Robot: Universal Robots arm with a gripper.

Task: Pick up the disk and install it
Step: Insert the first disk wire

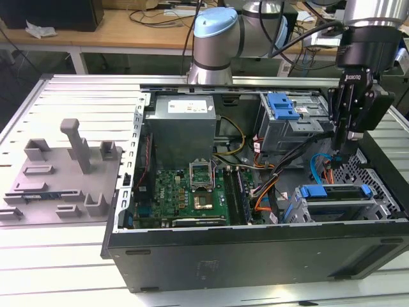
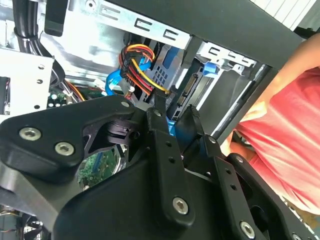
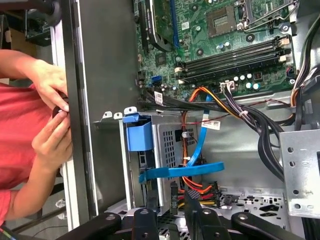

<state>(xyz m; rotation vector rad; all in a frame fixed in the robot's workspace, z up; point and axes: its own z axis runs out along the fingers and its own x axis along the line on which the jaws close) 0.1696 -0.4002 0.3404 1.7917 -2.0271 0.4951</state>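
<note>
While the hand (image 1: pixel 347 152) hangs half closed, the case (image 1: pixel 255 256) (opened) sits on a slatted table (image 1: pixel 70 96).

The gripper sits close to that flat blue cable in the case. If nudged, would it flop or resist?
The flat blue cable probably bends easily: it is a thin ribbon lying in loose curves. It likely springs back partly, since it holds a smooth arc. A hard push from the gripper might tug whatever it plugs into; its ends are hidden.
</note>
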